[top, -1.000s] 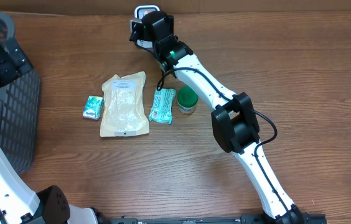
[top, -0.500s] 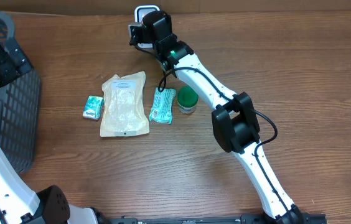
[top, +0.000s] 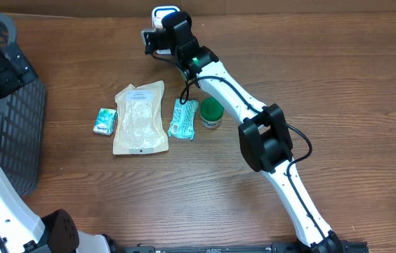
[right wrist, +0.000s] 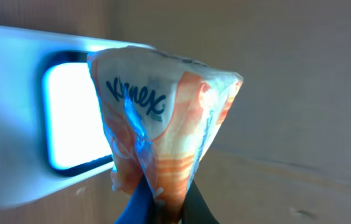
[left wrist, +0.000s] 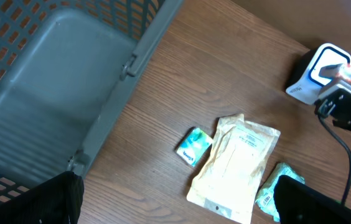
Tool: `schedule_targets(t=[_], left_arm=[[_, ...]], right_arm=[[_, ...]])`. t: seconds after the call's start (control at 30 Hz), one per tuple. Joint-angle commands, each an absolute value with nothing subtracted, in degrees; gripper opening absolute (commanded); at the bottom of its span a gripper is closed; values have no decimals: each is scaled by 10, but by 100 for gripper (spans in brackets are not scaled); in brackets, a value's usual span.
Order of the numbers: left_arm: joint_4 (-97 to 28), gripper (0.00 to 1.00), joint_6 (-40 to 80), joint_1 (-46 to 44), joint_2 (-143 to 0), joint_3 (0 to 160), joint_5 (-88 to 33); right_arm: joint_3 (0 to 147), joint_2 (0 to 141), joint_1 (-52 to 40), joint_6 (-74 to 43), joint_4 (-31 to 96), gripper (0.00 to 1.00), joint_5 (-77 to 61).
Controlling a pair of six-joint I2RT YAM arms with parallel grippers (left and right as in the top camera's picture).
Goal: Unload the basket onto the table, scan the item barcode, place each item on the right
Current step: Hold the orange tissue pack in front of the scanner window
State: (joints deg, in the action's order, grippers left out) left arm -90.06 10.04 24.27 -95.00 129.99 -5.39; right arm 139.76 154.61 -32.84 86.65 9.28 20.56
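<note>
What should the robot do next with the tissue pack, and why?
Probably slide the tissue pack sideways over the middle of the scanner's lit window. The right tool pinches it at its bottom, and it covers only the window's right edge, so the scanner may not see the barcode yet.

A brown wooden table [top: 352, 77] is spread across the whole overhead view, its grain laid from 9 to 3 o'clock. A paler tan board [top: 289, 5] is set along its edge at 12 o'clock. Even light is cast, and only faint shadows are thrown.
</note>
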Motion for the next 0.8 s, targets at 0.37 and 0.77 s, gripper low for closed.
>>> schedule_targets(t=[0.37, 0.77], left_arm=[[-900, 100, 88, 243, -952, 1302, -58], [-900, 100, 88, 243, -952, 1302, -58]], right_arm=[[1406, 1586, -322, 867, -61, 4, 228], [1406, 1488, -314, 741, 9, 4, 228]])
